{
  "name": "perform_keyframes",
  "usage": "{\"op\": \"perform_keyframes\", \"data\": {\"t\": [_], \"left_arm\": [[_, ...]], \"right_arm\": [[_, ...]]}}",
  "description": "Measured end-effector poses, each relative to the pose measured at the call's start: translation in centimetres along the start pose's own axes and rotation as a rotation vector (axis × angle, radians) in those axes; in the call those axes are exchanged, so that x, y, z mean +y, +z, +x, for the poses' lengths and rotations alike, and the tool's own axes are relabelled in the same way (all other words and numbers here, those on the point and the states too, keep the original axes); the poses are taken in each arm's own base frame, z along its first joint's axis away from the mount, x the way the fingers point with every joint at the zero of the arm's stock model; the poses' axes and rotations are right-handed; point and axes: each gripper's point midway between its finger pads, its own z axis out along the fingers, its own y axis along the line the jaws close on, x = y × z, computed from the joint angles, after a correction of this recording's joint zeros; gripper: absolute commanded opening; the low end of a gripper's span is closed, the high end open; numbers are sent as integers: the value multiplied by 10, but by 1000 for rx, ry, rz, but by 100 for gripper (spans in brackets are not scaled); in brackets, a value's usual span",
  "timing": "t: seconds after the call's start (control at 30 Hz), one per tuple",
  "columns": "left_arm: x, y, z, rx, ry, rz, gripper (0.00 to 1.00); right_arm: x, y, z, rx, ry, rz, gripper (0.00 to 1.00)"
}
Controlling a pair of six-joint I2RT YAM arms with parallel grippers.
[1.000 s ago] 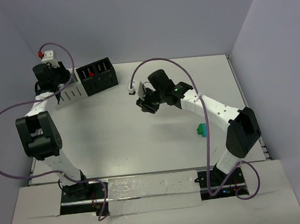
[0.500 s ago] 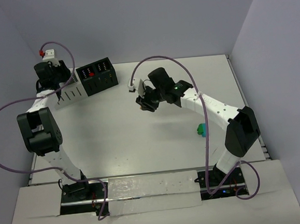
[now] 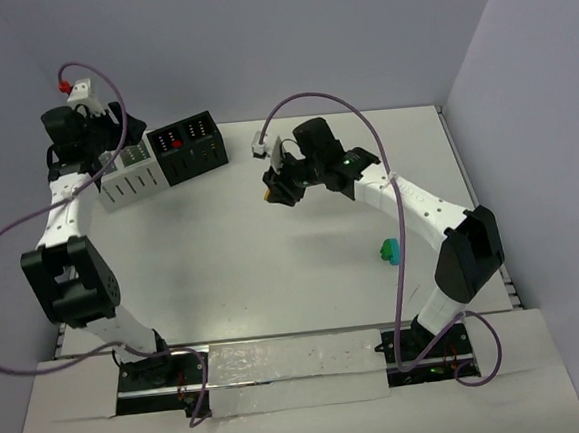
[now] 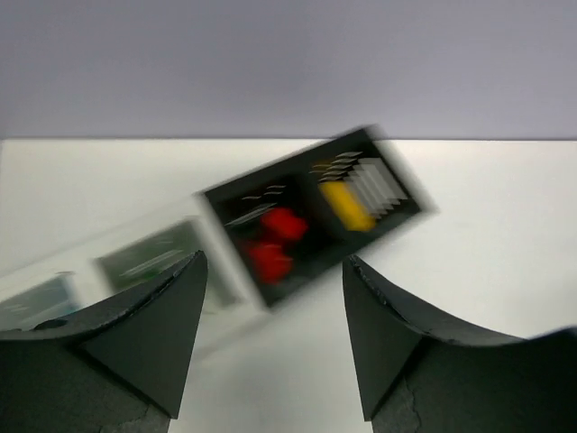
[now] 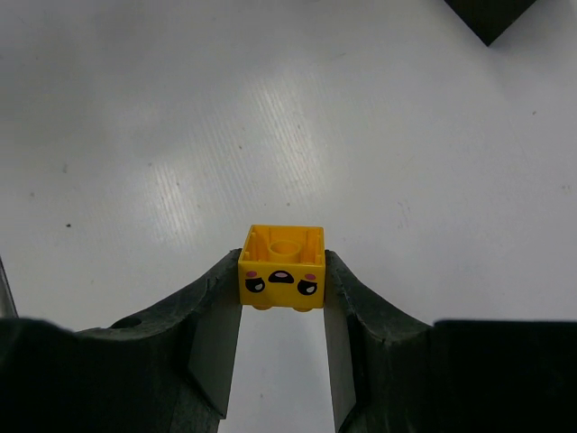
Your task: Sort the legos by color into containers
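My right gripper (image 5: 281, 284) is shut on a yellow brick (image 5: 281, 266) with a printed face, held upside down above the table; it shows in the top view (image 3: 271, 192) right of the black container (image 3: 191, 147). The black container (image 4: 315, 212) holds red bricks (image 4: 275, 239) and a yellow one (image 4: 345, 204). The white container (image 3: 129, 176) stands to its left and holds green pieces (image 4: 149, 257). My left gripper (image 4: 275, 307) is open and empty, raised near the containers. A teal and green brick (image 3: 387, 251) lies near the right arm.
A corner of the black container (image 5: 491, 16) shows at the top of the right wrist view. Grey walls stand behind and on both sides of the white table (image 3: 274, 268). Purple cables loop over both arms.
My left arm has lifted. My right gripper has moved slightly up toward the black container with the yellow brick.
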Motion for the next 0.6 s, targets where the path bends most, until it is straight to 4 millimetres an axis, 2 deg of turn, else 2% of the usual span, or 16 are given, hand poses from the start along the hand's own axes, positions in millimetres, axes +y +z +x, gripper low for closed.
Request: {"op": "perform_keyframes", "data": {"t": [0.1, 0.13, 0.2, 0.23, 0.33, 0.43, 0.5, 0.6], "left_arm": [[-60, -47, -31, -40, -69, 175, 72], [-82, -66, -36, -49, -87, 234, 72], [-133, -107, -28, -36, -127, 367, 74], [-156, -124, -13, 2, -160, 437, 75], [-216, -163, 9, 69, -198, 617, 77], [-251, -179, 52, 228, -311, 737, 78], [-267, -185, 78, 347, -403, 792, 78], [-279, -190, 95, 466, -534, 836, 80]], "right_arm": [[-2, -4, -10, -52, 35, -14, 0], [-1, -6, -14, -70, 45, -21, 0], [1, -10, -24, -109, 62, -37, 0], [4, -11, -29, -130, 69, -52, 0], [12, -15, -41, -174, 84, -93, 0], [20, -19, -52, -211, 104, -142, 0], [25, -22, -60, -233, 113, -172, 0], [33, -26, -72, -267, 107, -217, 0]]}}
